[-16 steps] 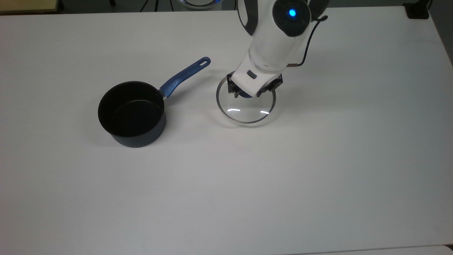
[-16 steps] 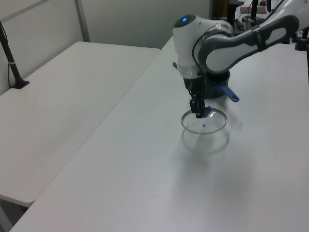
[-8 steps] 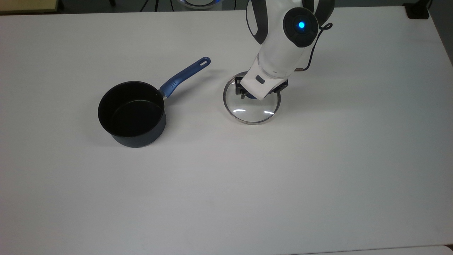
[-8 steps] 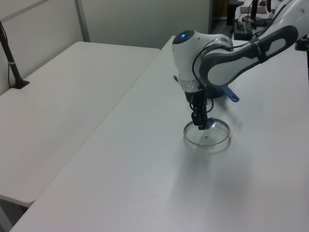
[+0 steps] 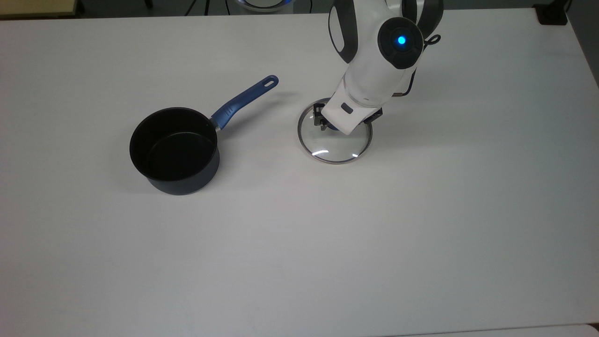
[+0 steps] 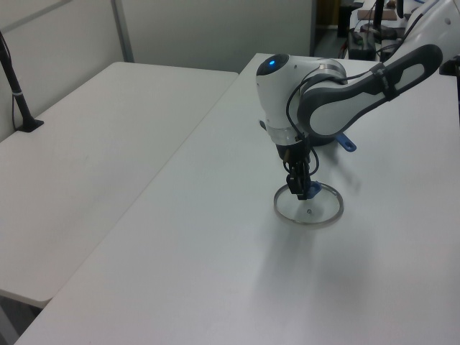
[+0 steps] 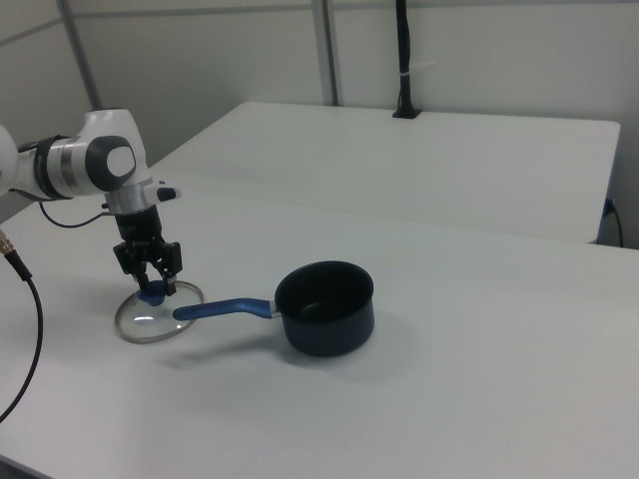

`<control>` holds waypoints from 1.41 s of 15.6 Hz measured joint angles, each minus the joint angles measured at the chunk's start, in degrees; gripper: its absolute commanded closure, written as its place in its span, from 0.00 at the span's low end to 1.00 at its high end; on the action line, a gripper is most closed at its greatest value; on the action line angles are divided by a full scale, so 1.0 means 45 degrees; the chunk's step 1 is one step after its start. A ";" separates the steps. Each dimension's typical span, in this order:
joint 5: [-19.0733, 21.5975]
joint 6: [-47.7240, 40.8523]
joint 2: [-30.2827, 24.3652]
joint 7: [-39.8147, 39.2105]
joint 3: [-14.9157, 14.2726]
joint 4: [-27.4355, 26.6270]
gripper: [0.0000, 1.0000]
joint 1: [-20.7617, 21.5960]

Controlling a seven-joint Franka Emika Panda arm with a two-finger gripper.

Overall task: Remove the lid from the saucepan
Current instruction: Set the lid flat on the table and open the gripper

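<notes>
The gripper [image 7: 152, 286] pointed straight down with its two fingers [image 7: 166, 262] closed on the blue knob [image 7: 153, 295] at the centre of the lid [image 5: 335, 145]; the jaws stood only as far apart as the knob between them. In the left view the gripper [image 6: 299, 191] met that knob [image 6: 310, 192] just above the glass. The lid [image 7: 158, 314] lay flat on the white table [image 5: 299, 243], its thin metal rim resting on the surface and two curved glints of light showing on the glass near its near edge in the top view. The lid [image 6: 309, 208] was fully off the saucepan [image 5: 175, 150] and stood apart from it, on the top view's right of the pan. The saucepan [image 7: 324, 306] sat upright and uncovered, its black inside open to view. Its long blue handle [image 5: 244, 101] ran toward the top view's upper right, and the slotted end finished near the lid without touching it. In the right view the handle [image 7: 225, 310] overlapped the lid's edge in the line of sight. The white and grey arm [image 6: 338, 93] reached in over the table from the left view's right, with a blue light [image 5: 401, 40] glowing on its wrist housing. A second white table [image 7: 439, 160] stood beyond the first in the right view.
</notes>
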 measured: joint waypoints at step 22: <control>-0.1109 -0.0816 -0.0959 -0.0513 0.0915 -0.1425 0.32 -0.1052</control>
